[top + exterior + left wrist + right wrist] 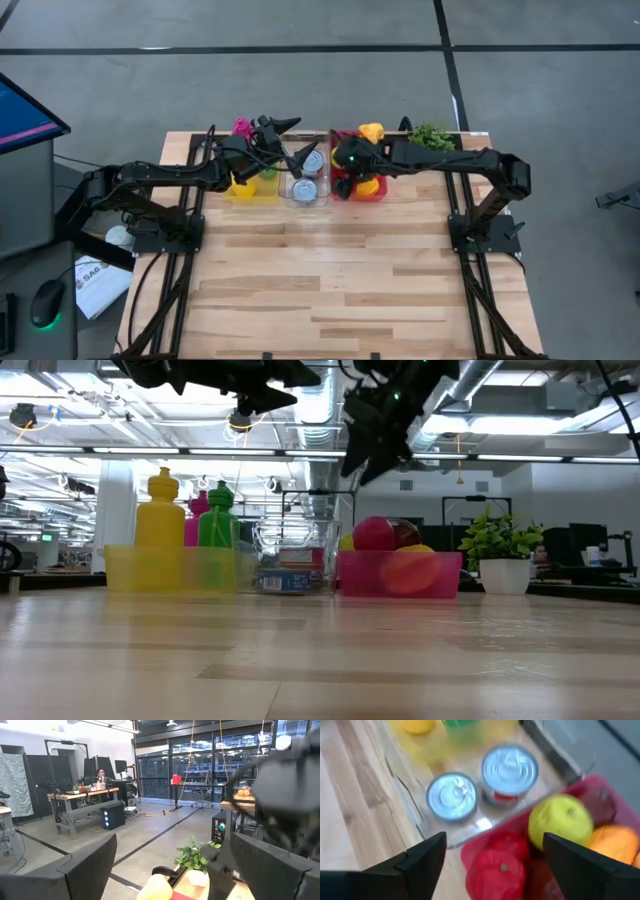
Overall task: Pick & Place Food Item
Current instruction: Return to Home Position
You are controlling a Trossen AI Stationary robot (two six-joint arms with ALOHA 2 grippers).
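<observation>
A red bin (pixel 376 196) at the table's far middle holds fruit: a red one (pixel 495 875), a yellow-green apple (pixel 560 820), an orange one (pixel 615 842) and a dark red one (pixel 597 805). My right gripper (pixel 495 855) hangs above this bin, tilted down, open, with nothing between its fingers; the red fruit lies below the gap. My left gripper (pixel 297 143) is raised over the clear bin (pixel 305 200), pointing about level toward the table's right, open and empty (pixel 170 862).
The clear bin holds two cans (pixel 452 797) (pixel 510 770) standing upright. A yellow bin (pixel 170 568) to its left holds yellow (pixel 165 510), green (pixel 218 515) and pink bottles. A potted plant (pixel 500 550) stands at the far right. The near half of the wooden table (pixel 330 290) is bare.
</observation>
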